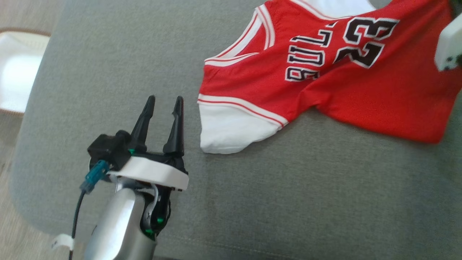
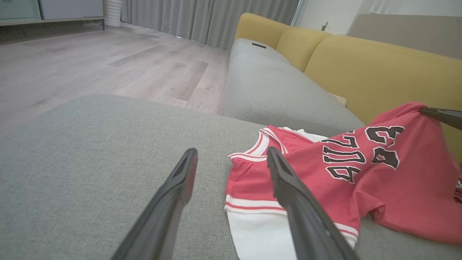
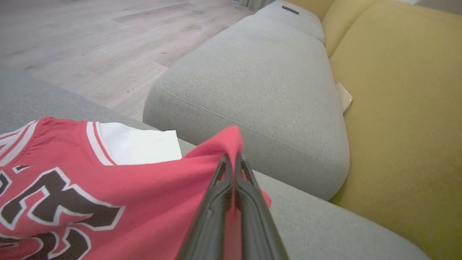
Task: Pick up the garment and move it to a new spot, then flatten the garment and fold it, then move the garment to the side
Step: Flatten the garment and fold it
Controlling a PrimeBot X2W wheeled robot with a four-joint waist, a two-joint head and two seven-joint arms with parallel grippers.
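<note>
Right wrist view: right gripper (image 3: 231, 157) pinches the jersey (image 3: 90, 187) by its edge; left gripper (image 1: 164, 101) stands wide at the head view's lower left; moving, flattening and folding seemingly remain.

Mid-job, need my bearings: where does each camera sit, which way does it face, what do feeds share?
Head view: on the head, looking down at the grey cushion and red jersey; open left gripper at lower left.
Left wrist view: on the left wrist, looking along its spread fingers over the jersey toward the yellow backrest.
Right wrist view: on the right wrist, looking along the right gripper, shut on the jersey's edge, toward the backrest.
Shared: both wrist views show jersey and backrest.
</note>
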